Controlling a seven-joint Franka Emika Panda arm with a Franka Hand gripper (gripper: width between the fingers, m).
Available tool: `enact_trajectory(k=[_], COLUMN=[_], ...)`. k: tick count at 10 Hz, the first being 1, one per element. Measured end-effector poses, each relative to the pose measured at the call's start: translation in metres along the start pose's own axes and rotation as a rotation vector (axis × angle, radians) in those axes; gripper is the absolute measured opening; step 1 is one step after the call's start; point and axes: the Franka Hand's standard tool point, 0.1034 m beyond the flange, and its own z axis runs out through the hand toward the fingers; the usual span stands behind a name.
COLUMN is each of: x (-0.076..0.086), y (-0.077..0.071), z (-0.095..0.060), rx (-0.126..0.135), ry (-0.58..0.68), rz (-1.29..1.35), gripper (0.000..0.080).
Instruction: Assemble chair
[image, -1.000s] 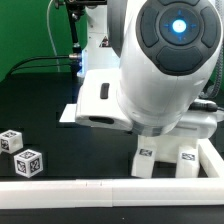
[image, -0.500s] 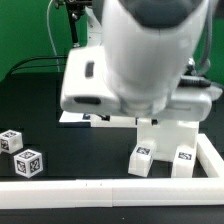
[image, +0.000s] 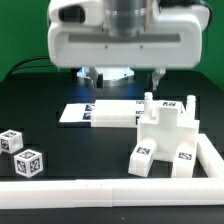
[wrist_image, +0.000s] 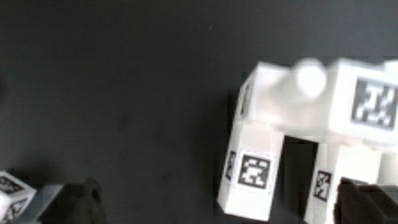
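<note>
A partly built white chair piece (image: 165, 138) with pegs on top and two tagged legs stands at the exterior view's right. It also shows in the wrist view (wrist_image: 311, 120). A flat tagged slab (image: 95, 113) lies behind it to the left. Two small tagged cubes (image: 10, 141) (image: 29, 161) sit at the front left; one shows in the wrist view (wrist_image: 15, 188). My gripper (image: 120, 72) hangs high above the slab and the chair piece, open and empty. Its dark fingertips (wrist_image: 80, 203) stand wide apart in the wrist view.
A long white border rail (image: 100, 188) runs along the front and turns up the exterior view's right side (image: 212, 152). The black table (image: 40, 110) lies under everything. Cables hang at the back left.
The arm has swung up and back. The hand that hid the slab and the chair piece now sits high at the top, and both are uncovered.
</note>
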Motion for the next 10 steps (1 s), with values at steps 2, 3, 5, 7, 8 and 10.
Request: enact_trajectory(k=[2,3,5,7,8,10], x=[-0.033,-0.039,-0.029,-0.033,-0.042,-0.073], y=[-0.015,-0.025,-0.025,-0.027,-0.029,-0.036], z=[0.003,0.005,0.004,0.011,0.021,0.048], rx=[0.012,0.004,0.022,0.03,0.043,0.069], ry=[0.161,0.232,0.384,0.432,0.416,0.392], rz=[0.048,0.028,0.028,0.042,0.133,0.3], gripper=[0.0649,0.0649,0.0649,0.0649,0.0649,0.0649])
